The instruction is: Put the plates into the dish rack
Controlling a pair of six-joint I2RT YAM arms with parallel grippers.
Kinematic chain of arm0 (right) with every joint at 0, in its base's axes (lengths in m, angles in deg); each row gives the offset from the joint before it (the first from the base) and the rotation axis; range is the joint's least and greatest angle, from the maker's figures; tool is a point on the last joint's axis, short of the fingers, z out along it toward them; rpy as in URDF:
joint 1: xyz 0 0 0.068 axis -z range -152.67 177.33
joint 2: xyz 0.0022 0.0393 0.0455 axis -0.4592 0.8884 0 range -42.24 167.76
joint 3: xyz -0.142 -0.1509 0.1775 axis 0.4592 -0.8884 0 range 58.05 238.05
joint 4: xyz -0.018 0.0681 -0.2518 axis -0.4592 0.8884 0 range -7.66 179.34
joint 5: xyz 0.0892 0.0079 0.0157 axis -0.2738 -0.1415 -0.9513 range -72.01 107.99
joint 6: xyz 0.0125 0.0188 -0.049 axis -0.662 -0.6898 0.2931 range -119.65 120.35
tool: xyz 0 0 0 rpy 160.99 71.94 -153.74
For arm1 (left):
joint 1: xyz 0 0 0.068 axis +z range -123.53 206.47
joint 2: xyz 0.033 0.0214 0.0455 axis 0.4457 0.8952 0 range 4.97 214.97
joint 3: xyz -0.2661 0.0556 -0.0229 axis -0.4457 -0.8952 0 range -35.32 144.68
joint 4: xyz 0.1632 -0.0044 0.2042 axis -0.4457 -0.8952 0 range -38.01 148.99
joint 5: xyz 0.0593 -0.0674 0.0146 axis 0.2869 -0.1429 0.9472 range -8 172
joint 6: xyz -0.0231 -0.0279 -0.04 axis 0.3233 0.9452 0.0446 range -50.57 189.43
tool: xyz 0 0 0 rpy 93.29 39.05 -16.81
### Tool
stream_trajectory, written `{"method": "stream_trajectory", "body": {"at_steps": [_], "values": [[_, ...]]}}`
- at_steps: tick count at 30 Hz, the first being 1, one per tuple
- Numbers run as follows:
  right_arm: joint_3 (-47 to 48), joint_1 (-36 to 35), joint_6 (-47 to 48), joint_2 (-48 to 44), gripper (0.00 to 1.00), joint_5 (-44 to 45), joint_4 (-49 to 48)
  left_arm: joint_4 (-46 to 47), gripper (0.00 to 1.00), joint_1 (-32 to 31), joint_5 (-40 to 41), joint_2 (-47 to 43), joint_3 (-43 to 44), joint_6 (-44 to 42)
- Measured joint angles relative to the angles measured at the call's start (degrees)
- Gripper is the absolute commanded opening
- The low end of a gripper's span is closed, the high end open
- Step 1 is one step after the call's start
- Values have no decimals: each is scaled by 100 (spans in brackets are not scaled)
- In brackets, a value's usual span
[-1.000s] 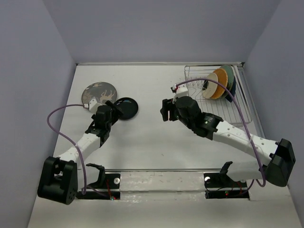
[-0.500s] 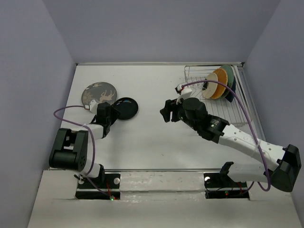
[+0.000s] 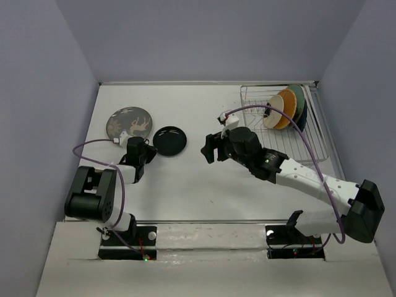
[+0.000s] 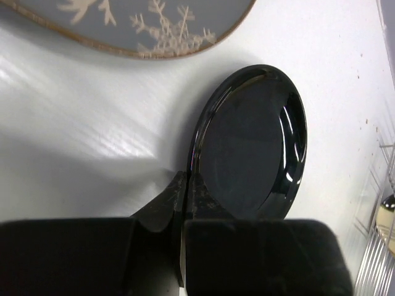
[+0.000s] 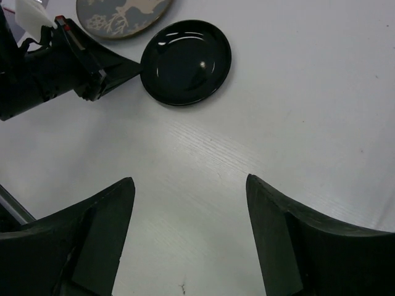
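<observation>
A glossy black plate point(image 3: 171, 140) point(image 4: 253, 142) point(image 5: 185, 61) lies left of centre on the table. My left gripper point(image 3: 150, 147) point(image 4: 187, 179) is shut at its near-left rim, both fingers outside the plate. A grey-brown plate with a white pattern point(image 3: 129, 122) point(image 4: 123, 18) lies flat to the left of it, a little further back. My right gripper point(image 3: 207, 148) point(image 5: 188, 179) hangs open over bare table to the right of the black plate, holding nothing. The dish rack point(image 3: 297, 145) stands at the back right. An orange plate point(image 3: 286, 110), a cream one point(image 3: 272, 114) and a teal one point(image 3: 298, 96) stand on edge in it.
A dark blue plate point(image 3: 303, 120) shows behind the others in the rack. Purple cables loop over both arms; the right one arches over the rack's left half. Grey walls close in the table on three sides.
My left jaws have gone from open to shut at the black plate's rim, and the plate has slid slightly right. The right gripper has swung left toward the plate and opened wider.
</observation>
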Motion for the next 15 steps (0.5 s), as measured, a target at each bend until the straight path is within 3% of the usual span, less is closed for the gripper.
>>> {"method": "stream_trajectory", "body": {"at_steps": [1, 10, 15], "values": [[24, 0, 35, 72, 88, -61, 0, 31, 6, -28, -15, -116, -133, 7], [302, 20, 52, 824, 94, -597, 39, -83, 6, -431, -168, -2509, -1038, -184], [616, 402, 109, 1473, 95, -1829, 4, -170, 6, -428, -649, -3543, -1207, -240]]}}
